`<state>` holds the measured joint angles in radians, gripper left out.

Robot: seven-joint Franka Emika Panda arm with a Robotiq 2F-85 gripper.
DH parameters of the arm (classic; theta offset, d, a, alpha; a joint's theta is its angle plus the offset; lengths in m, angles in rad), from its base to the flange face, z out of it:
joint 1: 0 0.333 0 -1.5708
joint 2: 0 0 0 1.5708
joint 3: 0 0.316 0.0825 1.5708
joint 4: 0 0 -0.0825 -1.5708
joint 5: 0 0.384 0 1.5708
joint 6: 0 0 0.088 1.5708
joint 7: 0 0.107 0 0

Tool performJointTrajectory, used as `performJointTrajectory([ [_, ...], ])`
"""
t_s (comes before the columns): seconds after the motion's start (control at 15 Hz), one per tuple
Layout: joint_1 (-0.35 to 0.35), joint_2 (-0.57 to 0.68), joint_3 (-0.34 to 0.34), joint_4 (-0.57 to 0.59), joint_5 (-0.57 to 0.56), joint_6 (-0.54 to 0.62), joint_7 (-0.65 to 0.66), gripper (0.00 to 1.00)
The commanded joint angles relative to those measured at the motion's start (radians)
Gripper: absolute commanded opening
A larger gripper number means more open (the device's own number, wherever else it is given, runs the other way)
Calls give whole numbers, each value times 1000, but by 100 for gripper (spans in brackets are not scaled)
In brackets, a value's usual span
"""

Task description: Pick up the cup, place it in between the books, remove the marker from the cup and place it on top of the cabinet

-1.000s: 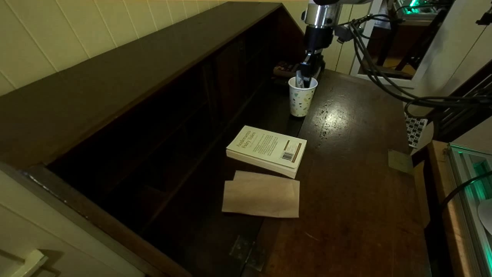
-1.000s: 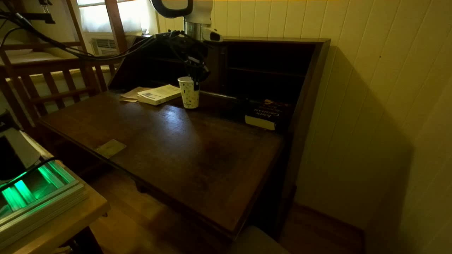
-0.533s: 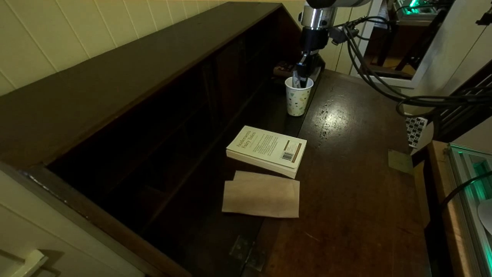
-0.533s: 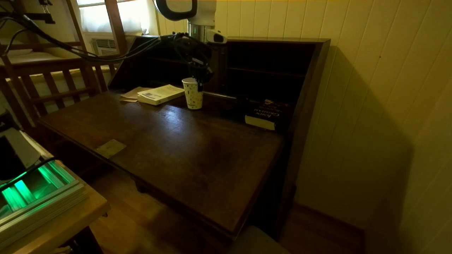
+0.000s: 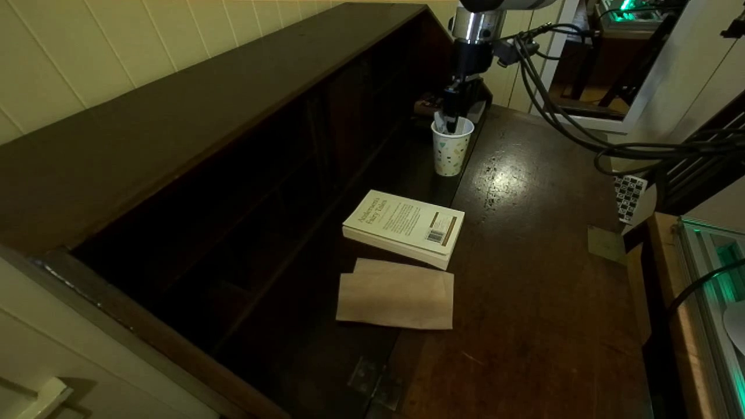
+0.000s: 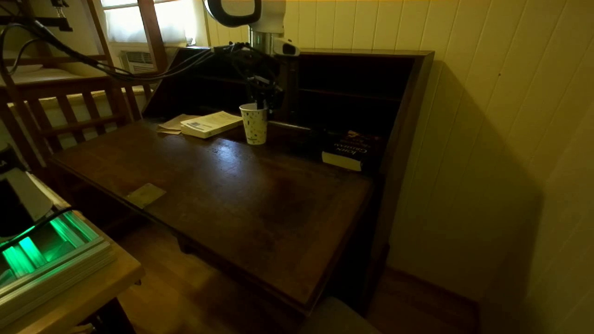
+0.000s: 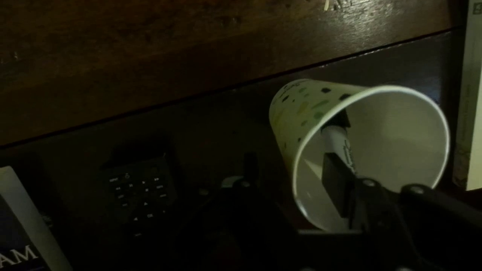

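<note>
The white cup with coloured specks (image 5: 451, 156) stands upright on the dark desk, between the white book (image 5: 404, 226) and the dark book (image 6: 344, 153). It also shows in the wrist view (image 7: 292, 120). The marker (image 7: 336, 141), with a pale body and dark end, leans inside the cup; its top (image 5: 440, 123) rises above the rim. My gripper (image 7: 293, 175) is open at the cup's rim, one finger inside by the marker, the other outside, with a gap to the wall. The brown cabinet (image 5: 233, 87) has a flat top. In an exterior view the cup hides the marker.
A flat tan book or folded paper (image 5: 401, 297) lies beyond the white book. A black remote (image 7: 141, 199) lies between the cup and the dark book. The cabinet's shelf compartments (image 6: 352, 74) rise behind the cup. Cables (image 5: 547, 110) hang from the arm.
The cup moved slightly toward the dark book, then came to rest upright. My gripper has opened and let go of its wall. The marker's top has tilted a little.
</note>
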<state>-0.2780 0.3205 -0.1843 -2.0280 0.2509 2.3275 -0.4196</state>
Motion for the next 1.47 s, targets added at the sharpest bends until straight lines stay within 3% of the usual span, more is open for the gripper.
performJointTrajectory([
  [0.0, -7, -16, 11, 5, -43, 7, 29, 80],
  [0.13, -7, -25, 9, 4, -55, 1, 28, 94],
  [0.27, -7, -38, 5, 1, -73, -5, 27, 100],
  [0.67, -9, -81, 1, 6, -70, 2, 41, 100],
  [1.4, 19, -52, 11, 70, -55, -27, 264, 100],
])
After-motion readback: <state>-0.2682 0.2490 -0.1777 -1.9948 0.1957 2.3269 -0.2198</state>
